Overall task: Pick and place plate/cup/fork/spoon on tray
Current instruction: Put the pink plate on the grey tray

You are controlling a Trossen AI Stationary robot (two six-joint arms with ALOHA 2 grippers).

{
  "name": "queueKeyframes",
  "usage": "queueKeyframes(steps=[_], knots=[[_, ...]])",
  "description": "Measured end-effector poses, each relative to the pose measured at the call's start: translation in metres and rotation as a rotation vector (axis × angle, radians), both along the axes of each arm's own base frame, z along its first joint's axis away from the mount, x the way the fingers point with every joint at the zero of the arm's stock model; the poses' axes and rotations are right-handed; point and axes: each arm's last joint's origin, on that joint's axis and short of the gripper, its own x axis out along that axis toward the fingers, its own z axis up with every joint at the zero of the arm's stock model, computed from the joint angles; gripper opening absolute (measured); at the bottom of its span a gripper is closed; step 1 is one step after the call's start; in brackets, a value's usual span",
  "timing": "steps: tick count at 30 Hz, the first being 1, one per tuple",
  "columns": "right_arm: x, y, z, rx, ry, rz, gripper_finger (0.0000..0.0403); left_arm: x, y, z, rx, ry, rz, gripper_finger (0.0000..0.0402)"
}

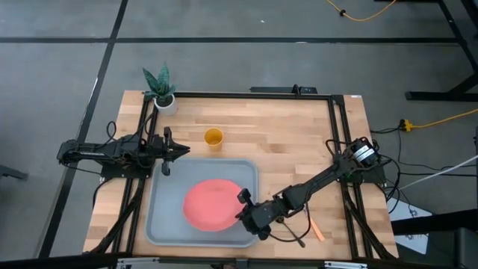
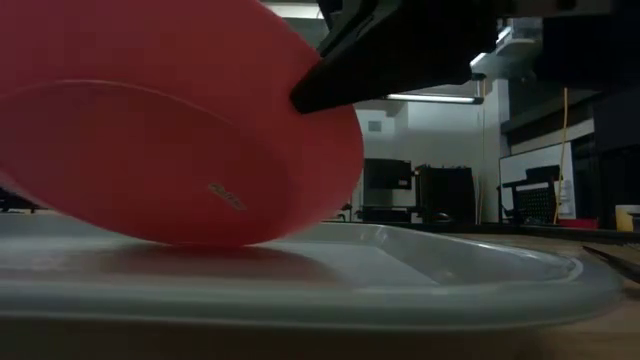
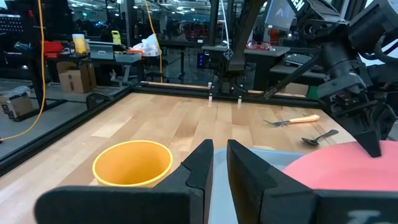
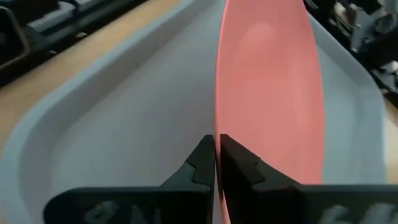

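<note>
Right pincer [image 1: 245, 212] clenched on the rim of the plate [image 1: 213, 205], tilted just beyond its tips, far edge resting inside the tray [image 1: 160, 217]; likely light, stiff, slick, best gripped by rim.

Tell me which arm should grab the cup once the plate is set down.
Left, probably. The left gripper hovers at the tray's far edge, close to the cup. The right gripper is shut on the plate, tilted over the tray, farther from the cup.
</note>
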Motion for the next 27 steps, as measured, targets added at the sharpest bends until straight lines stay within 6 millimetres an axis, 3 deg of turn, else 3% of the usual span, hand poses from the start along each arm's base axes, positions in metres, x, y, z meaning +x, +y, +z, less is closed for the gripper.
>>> queueKeyframes(steps=[15,27], knots=[[0.017,-0.017,0.008,0.143,-0.053,0.068,0.0019,0.0,0.0,0.0,0.0,0.0,0.0,0.0041],[0.023,-0.026,0.01,0.156,-0.076,0.04,0.0019,0.0,0.0,0.0,0.0,0.0,0.0,0.0041]])
